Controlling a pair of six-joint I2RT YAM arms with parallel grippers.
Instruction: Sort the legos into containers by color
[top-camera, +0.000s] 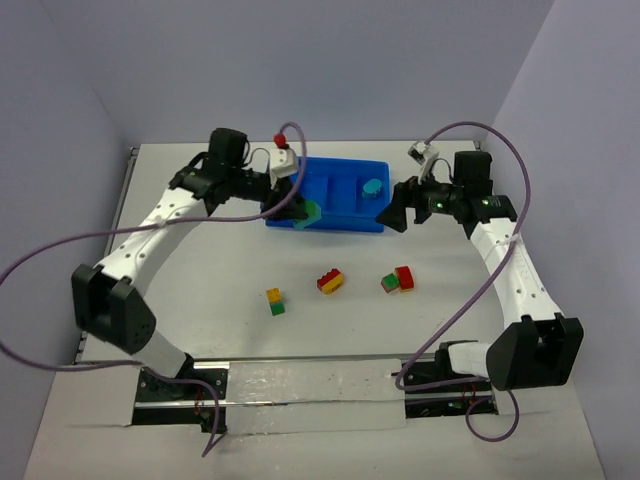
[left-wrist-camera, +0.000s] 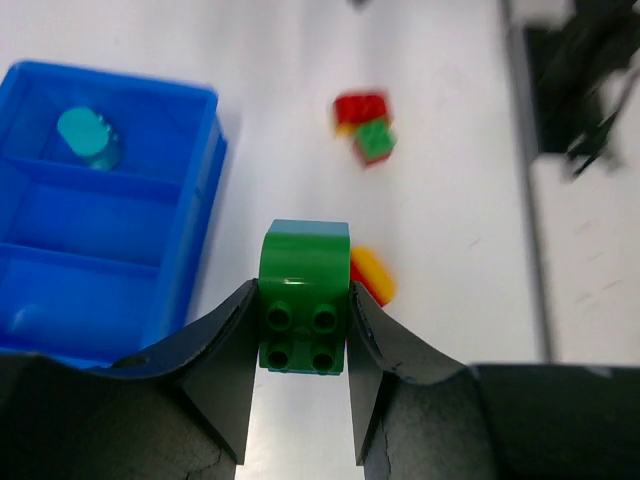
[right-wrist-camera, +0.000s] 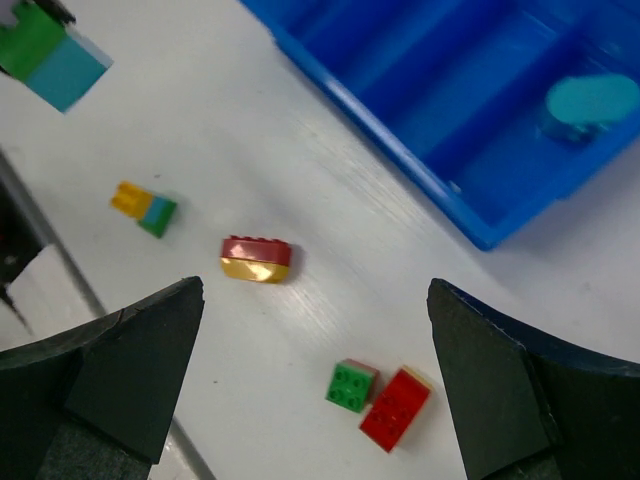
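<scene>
Clamped in left gripper (left-wrist-camera: 302, 300): green-and-teal lego (left-wrist-camera: 303, 268) | held by near edge of blue tray (top-camera: 345, 226) | right gripper (right-wrist-camera: 315, 292) spread open

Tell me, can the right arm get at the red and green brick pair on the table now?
Probably yes. The right gripper is open and empty near the right end of the blue tray; the red and green pair lies free on the table, with nothing in between.

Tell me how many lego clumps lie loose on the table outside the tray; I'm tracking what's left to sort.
3. A yellow-and-green clump toward the left, a red-and-yellow clump in the middle, and a green-and-red clump toward the right. None appears hidden.
</scene>
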